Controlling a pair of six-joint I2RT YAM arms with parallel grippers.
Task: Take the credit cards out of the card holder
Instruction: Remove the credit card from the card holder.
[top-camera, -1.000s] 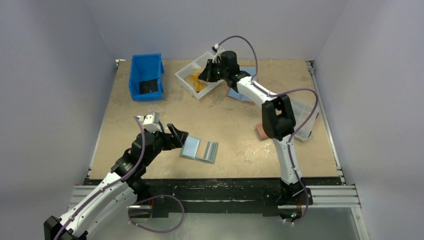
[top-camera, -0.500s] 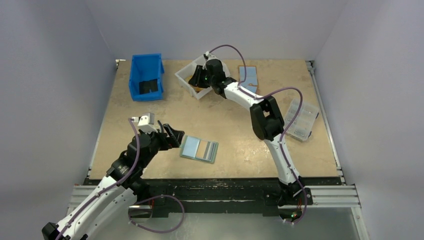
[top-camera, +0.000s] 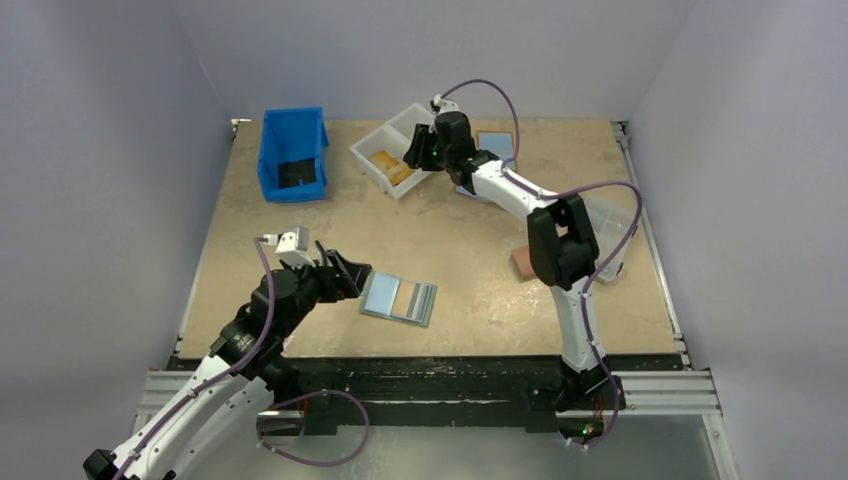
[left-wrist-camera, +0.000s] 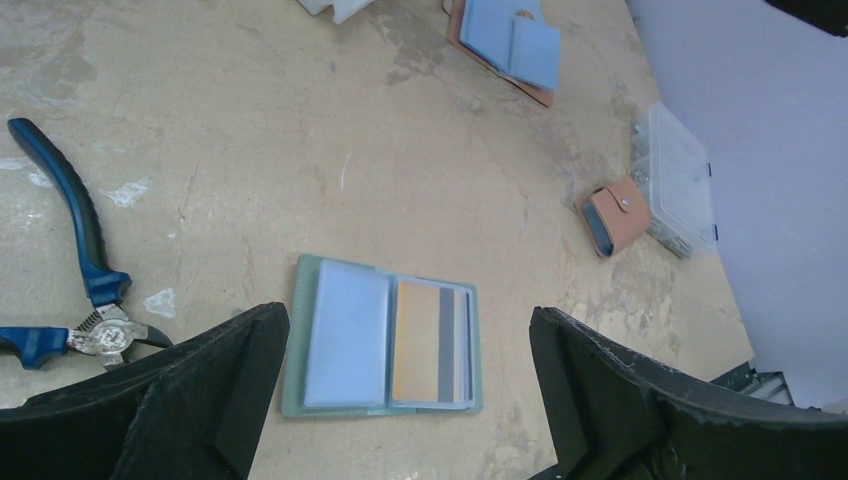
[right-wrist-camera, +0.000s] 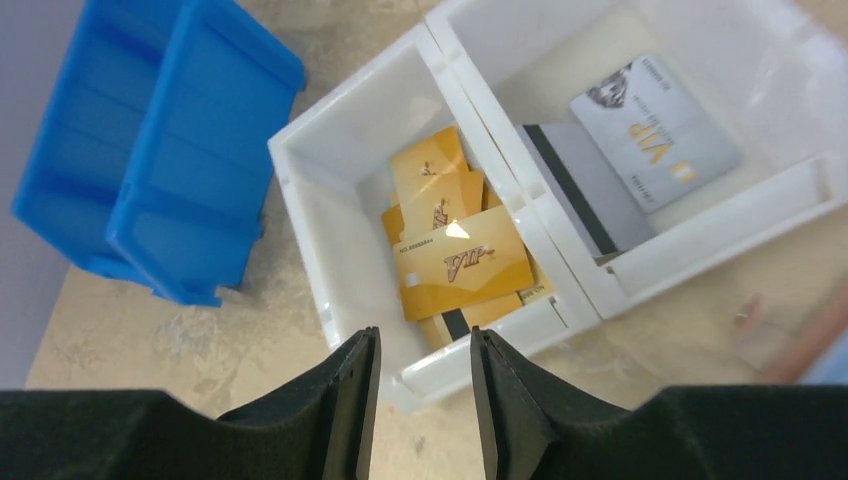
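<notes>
The teal card holder (top-camera: 398, 298) lies open and flat on the table, also in the left wrist view (left-wrist-camera: 312, 400). A tan-orange credit card with a grey stripe (left-wrist-camera: 432, 342) sits in its right clear sleeve; the left sleeve looks pale blue. My left gripper (top-camera: 345, 275) is open wide and empty, hovering above the holder's left edge (left-wrist-camera: 408, 325). My right gripper (top-camera: 418, 150) is open and empty above the near rim of a white two-part tray (right-wrist-camera: 500, 355). Several gold cards (right-wrist-camera: 455, 255) lie in its left part, and a silver and a dark-striped card (right-wrist-camera: 640, 130) in its right.
A blue bin (top-camera: 293, 152) stands at the back left. Blue-handled pliers (left-wrist-camera: 70, 250) lie left of the holder. A light-blue-and-brown wallet (left-wrist-camera: 505, 45), a salmon-pink snap wallet (left-wrist-camera: 617, 215) and a clear plastic box (left-wrist-camera: 680, 180) lie on the right.
My right gripper reached left over the white tray, then drew back to the right; the gold cards in the tray now show. My left gripper has barely shifted.
</notes>
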